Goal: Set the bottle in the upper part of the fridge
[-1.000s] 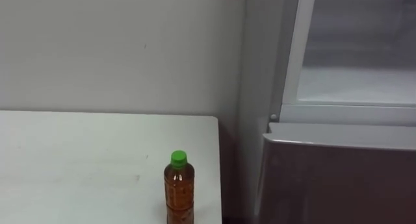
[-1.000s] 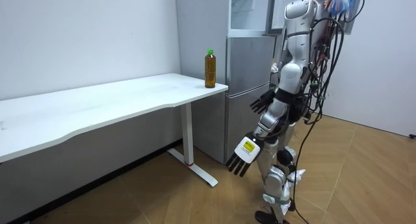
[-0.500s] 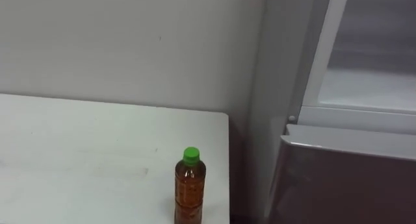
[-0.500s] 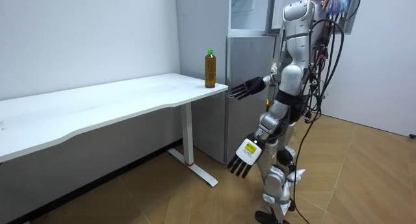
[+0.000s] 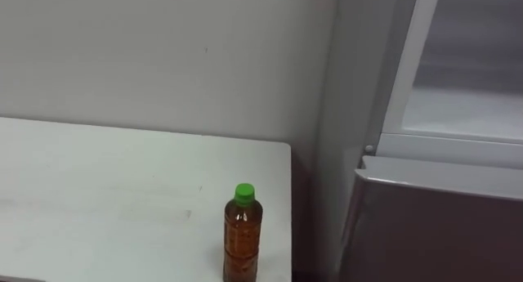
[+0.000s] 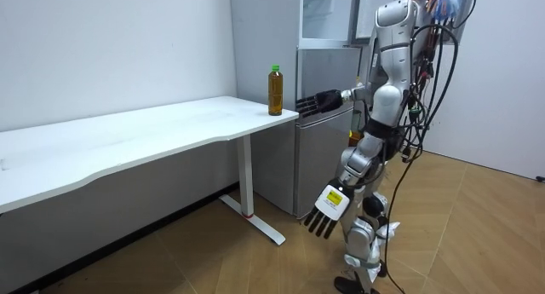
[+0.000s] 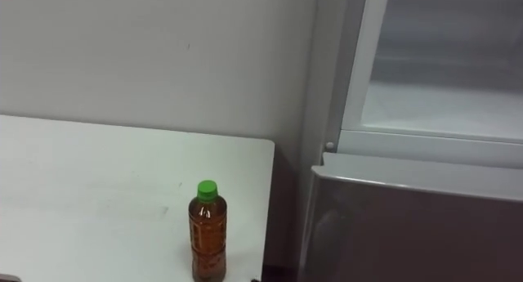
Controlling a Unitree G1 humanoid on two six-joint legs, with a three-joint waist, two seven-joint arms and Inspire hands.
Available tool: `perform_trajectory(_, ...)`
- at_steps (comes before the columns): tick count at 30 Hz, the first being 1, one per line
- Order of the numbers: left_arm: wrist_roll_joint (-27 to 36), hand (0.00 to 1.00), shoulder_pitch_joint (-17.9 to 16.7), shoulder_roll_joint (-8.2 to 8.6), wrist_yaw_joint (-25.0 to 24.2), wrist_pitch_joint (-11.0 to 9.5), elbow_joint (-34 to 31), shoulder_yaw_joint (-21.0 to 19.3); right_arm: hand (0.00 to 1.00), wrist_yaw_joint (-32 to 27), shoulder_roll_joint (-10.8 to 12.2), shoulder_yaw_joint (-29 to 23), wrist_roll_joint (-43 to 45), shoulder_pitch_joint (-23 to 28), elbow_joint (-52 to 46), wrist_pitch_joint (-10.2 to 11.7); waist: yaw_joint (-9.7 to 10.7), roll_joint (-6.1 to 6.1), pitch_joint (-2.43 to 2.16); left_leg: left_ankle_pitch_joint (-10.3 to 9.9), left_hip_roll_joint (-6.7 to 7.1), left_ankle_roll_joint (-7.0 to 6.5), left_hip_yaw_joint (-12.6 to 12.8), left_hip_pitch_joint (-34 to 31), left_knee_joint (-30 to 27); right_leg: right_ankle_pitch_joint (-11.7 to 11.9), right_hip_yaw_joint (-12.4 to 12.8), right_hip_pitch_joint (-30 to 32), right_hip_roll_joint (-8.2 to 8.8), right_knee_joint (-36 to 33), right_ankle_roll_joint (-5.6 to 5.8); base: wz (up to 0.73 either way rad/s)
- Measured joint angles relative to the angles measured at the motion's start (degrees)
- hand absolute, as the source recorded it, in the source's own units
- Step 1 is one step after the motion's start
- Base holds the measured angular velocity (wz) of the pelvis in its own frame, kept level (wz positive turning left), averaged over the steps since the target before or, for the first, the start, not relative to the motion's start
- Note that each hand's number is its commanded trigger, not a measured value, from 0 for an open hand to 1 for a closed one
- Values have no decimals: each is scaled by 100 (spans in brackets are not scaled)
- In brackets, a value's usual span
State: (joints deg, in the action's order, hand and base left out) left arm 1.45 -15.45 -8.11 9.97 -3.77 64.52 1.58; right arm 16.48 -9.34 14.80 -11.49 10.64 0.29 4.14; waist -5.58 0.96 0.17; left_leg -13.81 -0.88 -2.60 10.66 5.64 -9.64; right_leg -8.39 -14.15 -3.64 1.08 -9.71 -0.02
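A bottle (image 5: 243, 233) of brown drink with a green cap stands upright near the right-hand corner of the white table (image 5: 98, 192). In the room view the bottle (image 6: 275, 89) is at the table end nearest the fridge. I stand before the fridge, next to that table end. My right hand (image 6: 317, 101) is raised at table height, open with fingers stretched toward the bottle, a short way from it. My left hand (image 6: 328, 216) hangs low beside my leg, fingers straight. The upper fridge compartment (image 5: 466, 78) stands open, with its pale inside showing.
The lower fridge door (image 5: 441, 225) is closed, grey and just right of the table edge. A plain wall runs behind the table. In the room view, wooden floor (image 6: 477, 226) stretches behind me.
My right hand has risen from hip height and stretched out toward the bottle. The left hand has swung slightly. The eye view has shifted a little; the bottle has not moved.
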Motion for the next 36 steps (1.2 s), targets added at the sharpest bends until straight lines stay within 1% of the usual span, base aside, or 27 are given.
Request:
perform_trajectory(3, -4, 0, 44, -53, -43, 99, -28, 149, 0, -31, 6, 54, 1, -227, -118, 1, -100, 1, 1, 0, -3, 0, 6, 1, 4, 1, -1, 5, -1, 2, -1, 0)
perform_trajectory(8, -38, 0, 83, -60, -60, 217, -41, 156, 0, -89, 26, 231, 5, -539, -117, -10, -147, 3, 1, 0, -2, 0, 5, -19, 1, 1, -2, 28, 3, -3, -1, 0)
perform_trajectory(12, -351, 0, 129, -61, -58, 223, -54, 150, 0, -150, 23, 231, 5, -789, -118, -28, -165, 10, -1, 0, -3, 0, 3, -45, -1, 1, 2, 52, 4, -9, -1, 0)
perform_trajectory(14, -366, 0, 150, -61, -52, 222, -51, 152, 0, -194, 4, 231, 5, -872, -118, -30, -192, 19, -2, 0, -5, 0, 2, -50, -1, 1, 2, 55, 2, -8, -1, 0)
perform_trajectory(18, -454, 0, 115, -91, -40, 244, -55, 146, 0, -332, -6, 227, 5, -949, -142, -46, -273, 91, -9, 1, -11, 1, 1, -56, -4, 1, -9, 55, -2, -8, -1, 0)
perform_trajectory(22, -456, 0, 68, -132, -41, 254, -55, 150, 0, -398, -1, 230, -43, -993, -200, -47, -292, 168, -3, 1, -11, 2, -2, -68, -16, 1, -21, 55, 2, -6, -1, 0)
perform_trajectory(24, -481, 0, 51, -136, -41, 257, -51, 149, 0, -470, 1, 230, -147, -1040, -201, -47, -292, 186, -4, 1, -10, 1, -3, -71, -20, 2, -21, 57, 3, -5, -2, 0)
perform_trajectory(28, -613, 0, 41, -147, -41, 258, -45, 148, 0, -660, 3, 226, -195, -1234, -243, -47, -289, 193, -6, 1, -12, 2, -5, -77, -24, 3, -24, 60, 2, -4, -4, 0)
perform_trajectory(33, -694, 0, 39, -149, -40, 258, -48, 147, 0, -825, 4, 229, -217, -1259, -385, -43, -294, 209, -8, 1, -13, 2, -13, -89, -22, 3, -10, 66, 0, -3, -5, 0)
perform_trajectory(36, -855, 0, 49, -158, -25, 260, -50, 136, 0, -954, -2, 232, -207, -1292, -388, -43, -299, 234, -9, 1, -14, 2, -13, -90, -20, 3, -10, 71, -1, -2, -5, 0)
